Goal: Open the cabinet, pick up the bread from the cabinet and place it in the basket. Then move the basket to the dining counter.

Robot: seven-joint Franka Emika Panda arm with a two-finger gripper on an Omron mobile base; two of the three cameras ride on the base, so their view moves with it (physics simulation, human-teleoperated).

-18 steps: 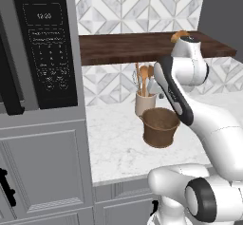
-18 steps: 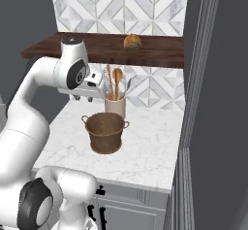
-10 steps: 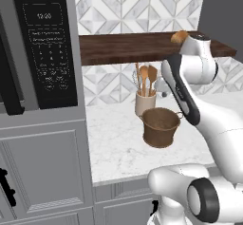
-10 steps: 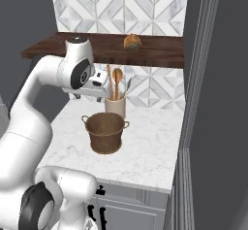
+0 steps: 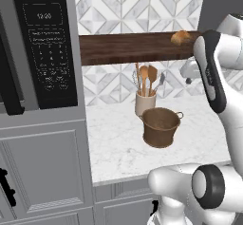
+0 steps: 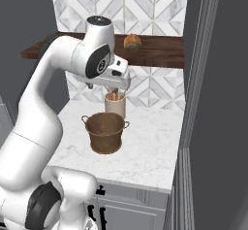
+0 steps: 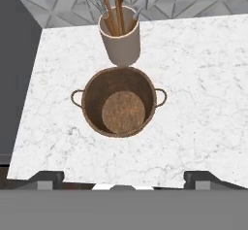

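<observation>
Left base view: the bread (image 5: 181,37), a small golden-brown roll, lies on the dark wooden shelf (image 5: 128,48) above the brown basket (image 5: 160,126). Right base view: the basket stands just before the utensil jar (image 6: 115,105). Hand view: the gripper (image 7: 124,178) hangs spread wide, grasping nothing, over the basket.

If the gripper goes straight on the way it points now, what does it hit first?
Probably the brown woven bucket-shaped basket: the open gripper looks straight down into it in the hand view, so its inside bottom comes first. The cream utensil jar sits just beyond, off that line.
</observation>
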